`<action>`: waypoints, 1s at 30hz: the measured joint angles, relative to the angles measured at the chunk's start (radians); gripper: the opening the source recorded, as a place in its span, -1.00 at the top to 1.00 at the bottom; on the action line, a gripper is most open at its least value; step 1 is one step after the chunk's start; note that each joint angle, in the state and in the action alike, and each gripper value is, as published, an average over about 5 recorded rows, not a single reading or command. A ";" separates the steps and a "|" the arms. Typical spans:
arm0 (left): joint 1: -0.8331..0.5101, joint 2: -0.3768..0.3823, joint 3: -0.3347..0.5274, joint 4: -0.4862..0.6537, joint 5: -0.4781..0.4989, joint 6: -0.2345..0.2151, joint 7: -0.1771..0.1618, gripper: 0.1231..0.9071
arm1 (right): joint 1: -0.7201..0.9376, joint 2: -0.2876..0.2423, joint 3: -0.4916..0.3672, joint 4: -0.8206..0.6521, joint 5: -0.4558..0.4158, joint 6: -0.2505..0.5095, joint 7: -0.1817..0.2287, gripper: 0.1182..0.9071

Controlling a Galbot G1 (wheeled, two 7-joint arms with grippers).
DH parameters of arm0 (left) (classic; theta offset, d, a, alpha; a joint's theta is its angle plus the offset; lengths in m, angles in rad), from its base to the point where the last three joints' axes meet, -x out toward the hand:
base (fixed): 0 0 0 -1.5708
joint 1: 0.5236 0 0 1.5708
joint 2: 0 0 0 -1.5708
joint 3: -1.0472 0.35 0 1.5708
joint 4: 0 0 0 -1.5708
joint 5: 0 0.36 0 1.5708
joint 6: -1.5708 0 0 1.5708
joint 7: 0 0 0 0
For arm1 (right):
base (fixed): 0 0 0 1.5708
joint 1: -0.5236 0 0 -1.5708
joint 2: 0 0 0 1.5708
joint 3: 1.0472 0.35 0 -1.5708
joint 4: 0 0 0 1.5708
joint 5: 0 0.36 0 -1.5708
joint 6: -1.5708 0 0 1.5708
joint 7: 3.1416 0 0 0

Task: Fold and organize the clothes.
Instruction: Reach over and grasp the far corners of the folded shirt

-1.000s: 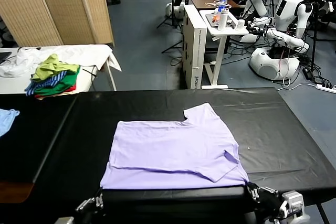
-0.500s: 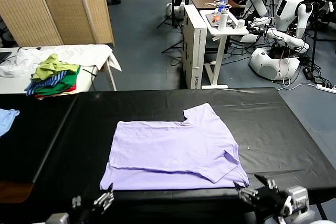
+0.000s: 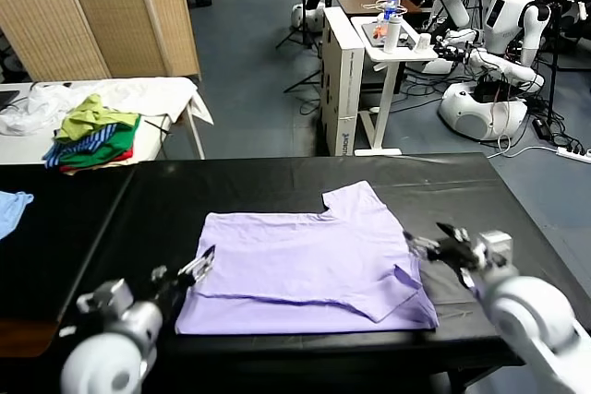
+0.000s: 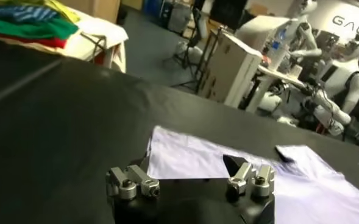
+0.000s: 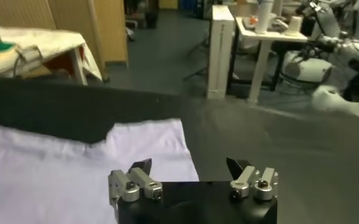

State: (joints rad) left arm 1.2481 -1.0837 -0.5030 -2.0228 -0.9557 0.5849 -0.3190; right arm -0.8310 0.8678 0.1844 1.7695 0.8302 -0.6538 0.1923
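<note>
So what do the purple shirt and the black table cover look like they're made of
T-shirt: probably thin knit cotton or a cotton blend, matte; it lies limp and flat, with soft folds at the sleeve. Table cover: looks like black plastic or vinyl sheeting, slightly glossy; it catches light and shows fine wrinkles near the far edge. The exact material cannot be told for either.

Only one bit of lettering reads: large dark letters "GAL" on the far wall (image 4: 350,21), cut off at the frame edge. The white cabinet (image 3: 342,71) carries small print, too tiny to read.
</note>
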 joint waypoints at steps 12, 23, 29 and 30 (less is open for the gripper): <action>-0.280 0.030 0.144 0.312 0.084 0.000 0.079 -1.00 | 0.179 0.110 -0.103 -0.259 -0.029 0.006 -0.012 -1.00; -0.348 0.033 0.183 0.425 0.100 0.003 0.085 -0.98 | 0.224 0.163 -0.131 -0.355 -0.047 -0.003 -0.016 -0.82; -0.342 0.035 0.184 0.427 0.098 0.003 0.085 -0.67 | 0.231 0.172 -0.142 -0.370 -0.052 -0.005 -0.018 -0.53; -0.341 0.035 0.184 0.425 0.097 0.004 0.086 -0.56 | 0.230 0.172 -0.142 -0.370 -0.053 -0.006 -0.019 -0.47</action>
State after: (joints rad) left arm 0.9074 -1.0484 -0.3188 -1.5978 -0.8590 0.5886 -0.2331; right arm -0.6010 1.0401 0.0422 1.3992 0.7770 -0.6593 0.1735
